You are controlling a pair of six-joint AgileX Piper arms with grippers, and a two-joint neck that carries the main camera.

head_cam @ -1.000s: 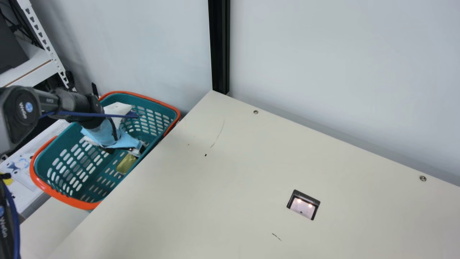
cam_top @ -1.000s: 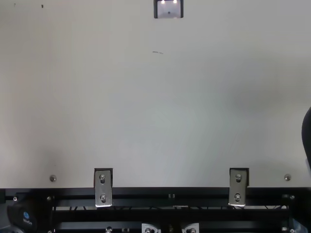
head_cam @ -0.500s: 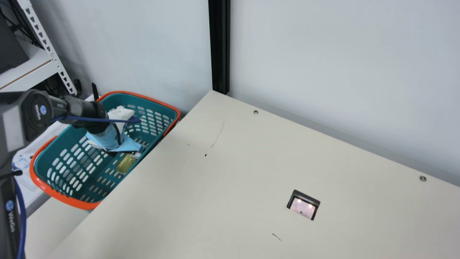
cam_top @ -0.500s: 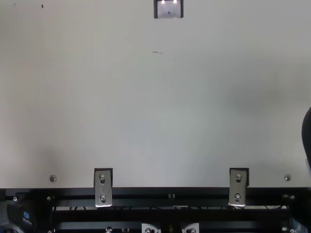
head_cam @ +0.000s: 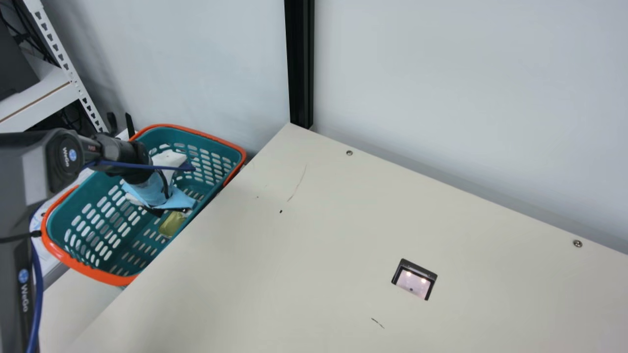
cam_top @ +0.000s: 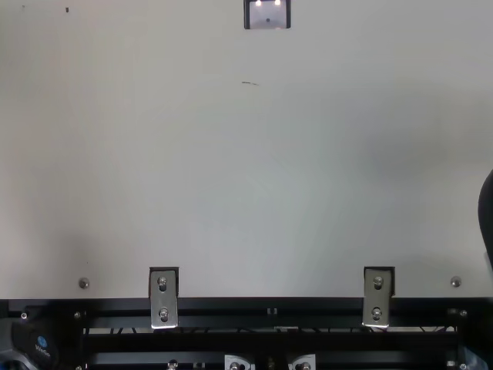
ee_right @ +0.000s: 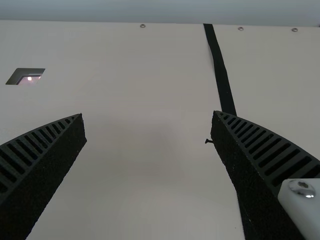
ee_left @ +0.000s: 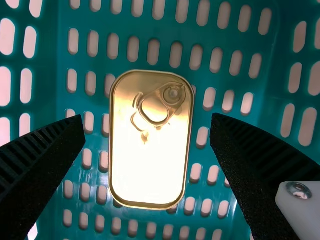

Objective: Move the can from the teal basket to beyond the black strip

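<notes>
Down inside the teal basket [head_cam: 113, 225] is my left gripper [head_cam: 156, 192], with light blue material around it, just beside the gold can [head_cam: 171, 224]. In the left wrist view the flat, rounded rectangular can [ee_left: 150, 165] with a pull ring lies on the slotted basket floor [ee_left: 230, 45]. My left gripper [ee_left: 147, 119] is open, one finger on each side of the can with gaps between. My right gripper [ee_right: 149, 114] stands open and holds nothing above the cream table. The black strip [ee_right: 220, 70] runs partly behind its one finger.
The cream table [head_cam: 343, 220] borders the basket and has a square cutout [head_cam: 414, 279]. A white part is fixed to the left gripper. A black post [head_cam: 300, 63] rises at the table corner; a shelf [head_cam: 44, 98] stands at the far left.
My left arm has shifted rightward in the main view, and its gripper has moved slightly right and downward, closer to the can. The can has stayed in place.
</notes>
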